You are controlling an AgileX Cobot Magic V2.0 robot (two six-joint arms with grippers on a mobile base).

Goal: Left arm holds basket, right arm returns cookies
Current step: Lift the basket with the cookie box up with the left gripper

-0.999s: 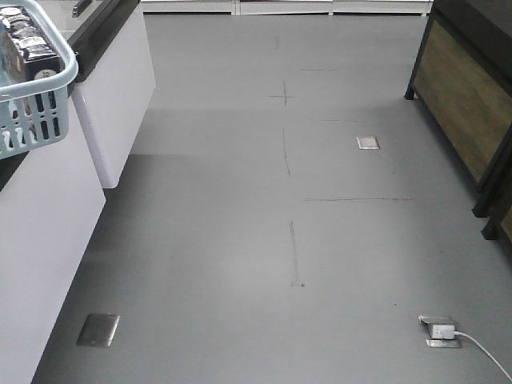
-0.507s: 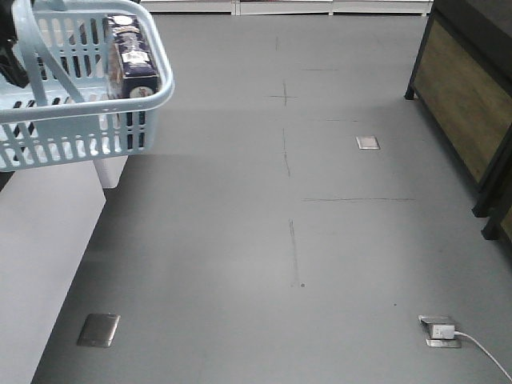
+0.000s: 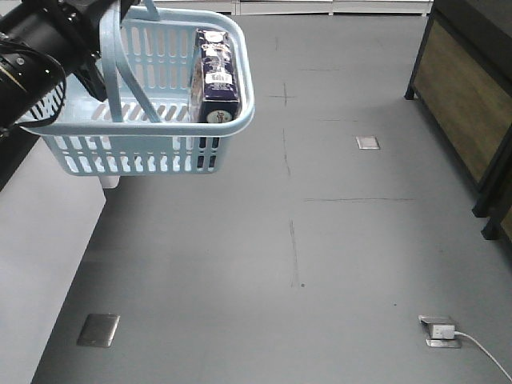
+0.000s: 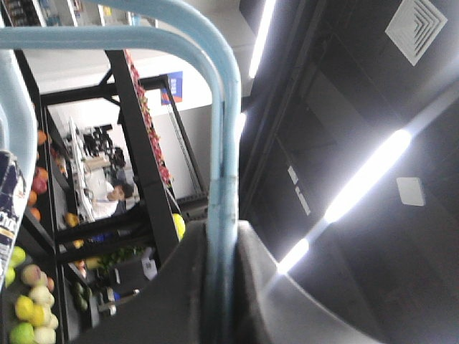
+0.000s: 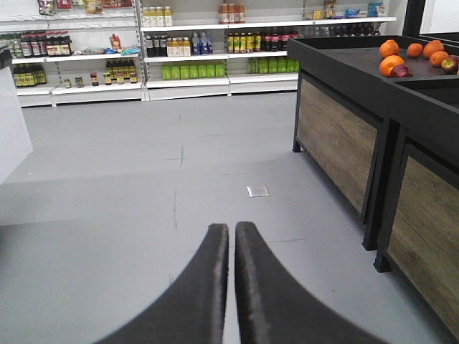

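Observation:
The pale blue basket (image 3: 152, 104) hangs in the air at the upper left of the front view, over the grey floor. My left arm (image 3: 44, 48) reaches in from the left edge and holds both hoop handles (image 3: 112, 60). In the left wrist view my left gripper (image 4: 224, 240) is shut on those blue handles (image 4: 222, 143), which run up between the fingers. The cookies (image 3: 216, 76), a dark navy carton, stand upright at the basket's right end. My right gripper (image 5: 232, 228) points out over the floor, shut with nothing in it. The front view does not show it.
A black stand with wood panels (image 3: 464, 96) lines the right side, with oranges (image 5: 401, 57) on top. A white counter (image 3: 40, 240) fills the lower left. The floor carries a socket box with a white cable (image 3: 440, 330) and metal plates (image 3: 98, 330). Bottle shelves (image 5: 193, 43) stand far ahead.
The basket has swung from the left edge rightward and further into the front view, carrying the cookies with it. My left arm has come into view with it.

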